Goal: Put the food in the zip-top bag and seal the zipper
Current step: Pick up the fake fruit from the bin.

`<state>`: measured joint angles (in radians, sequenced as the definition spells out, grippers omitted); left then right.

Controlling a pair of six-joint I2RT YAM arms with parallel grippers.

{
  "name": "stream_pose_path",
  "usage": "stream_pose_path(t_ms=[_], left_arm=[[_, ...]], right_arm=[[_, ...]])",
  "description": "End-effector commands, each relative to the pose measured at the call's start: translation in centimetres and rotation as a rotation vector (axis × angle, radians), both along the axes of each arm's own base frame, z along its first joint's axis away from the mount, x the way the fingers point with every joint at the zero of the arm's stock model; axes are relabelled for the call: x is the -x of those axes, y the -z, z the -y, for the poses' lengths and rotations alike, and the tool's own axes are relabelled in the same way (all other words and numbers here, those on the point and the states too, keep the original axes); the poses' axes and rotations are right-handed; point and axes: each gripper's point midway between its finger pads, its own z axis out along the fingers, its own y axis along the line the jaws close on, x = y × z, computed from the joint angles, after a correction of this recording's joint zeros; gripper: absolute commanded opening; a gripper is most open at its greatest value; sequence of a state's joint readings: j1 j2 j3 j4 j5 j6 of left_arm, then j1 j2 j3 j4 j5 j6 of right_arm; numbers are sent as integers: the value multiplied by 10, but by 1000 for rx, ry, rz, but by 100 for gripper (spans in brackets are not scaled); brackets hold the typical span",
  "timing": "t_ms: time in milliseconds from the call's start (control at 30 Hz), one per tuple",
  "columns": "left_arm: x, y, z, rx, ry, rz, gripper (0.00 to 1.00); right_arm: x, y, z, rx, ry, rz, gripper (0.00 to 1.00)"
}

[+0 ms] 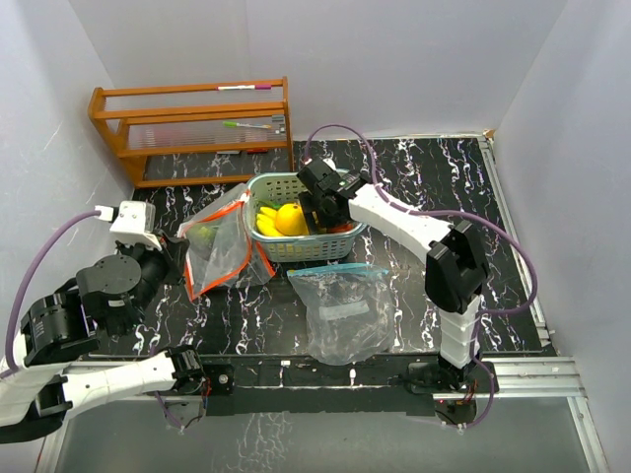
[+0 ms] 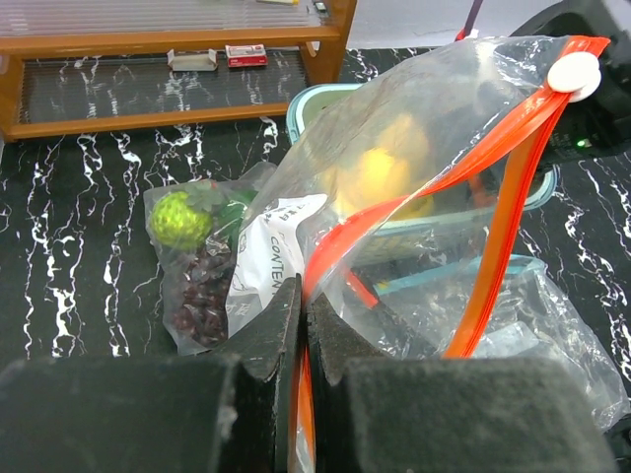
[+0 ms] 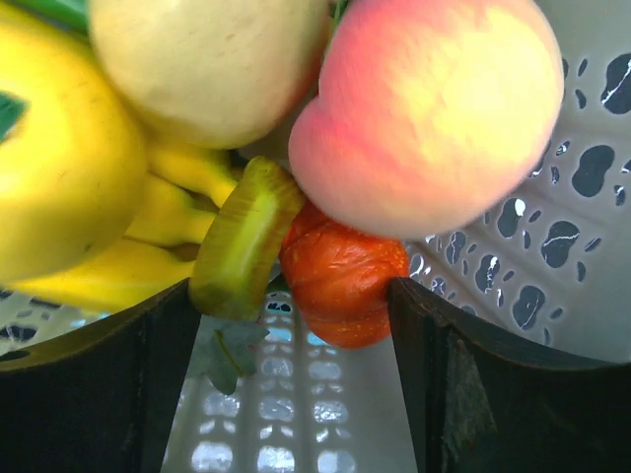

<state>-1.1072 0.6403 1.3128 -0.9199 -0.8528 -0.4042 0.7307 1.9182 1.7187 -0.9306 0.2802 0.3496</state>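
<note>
While the ridged orange fruit (image 3: pixel 345 281) and a green slice (image 3: pixel 237 241) sit between the wide-spread fingers of the right claw (image 3: pixel 292 325), which grips nothing, a peach (image 3: pixel 434 108) and yellow bananas (image 3: pixel 148 227) crowd just beyond its tips inside the pale basket (image 3: pixel 582 256). Purple grapes (image 2: pixel 202 291) and a bumpy lime-green fruit (image 2: pixel 180 219) lie in the red-zippered bag (image 2: pixel 434 128) ahead and left of the left claw (image 2: pixel 304 315). That claw is pinched shut on the bag's red edge, above the black marbled bench (image 1: pixel 414 187).
</note>
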Motion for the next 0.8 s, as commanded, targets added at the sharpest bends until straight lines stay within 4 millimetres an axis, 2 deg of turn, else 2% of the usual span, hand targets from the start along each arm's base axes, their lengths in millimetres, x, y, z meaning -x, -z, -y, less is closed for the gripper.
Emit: stream_pose_path(t_ms=[0,67,167,267,400,467,767], left_arm=[[0,-4,-7,9,-19,19,0],[0,-4,-7,9,-20,20,0],[0,-4,-7,6,-17,19,0],[0,-3,-7,8,-18,19,0],[0,-2,-7,10,-20,21,0],[0,-1,-7,6,-22,19,0],[-2,-3,-9,-4,-35,23,0]], right_arm=[[5,32,0,47,-3,-65,72],[4,36,-1,51,-7,-70,65],[3,32,-10,14,-27,-68,46],[1,15,-17,-37,-39,-35,29],[-5,-19,-21,-97,-33,39,11],[-7,-38,-23,-132,-32,78,8],[-3,-105,-26,-273,-35,185,8]])
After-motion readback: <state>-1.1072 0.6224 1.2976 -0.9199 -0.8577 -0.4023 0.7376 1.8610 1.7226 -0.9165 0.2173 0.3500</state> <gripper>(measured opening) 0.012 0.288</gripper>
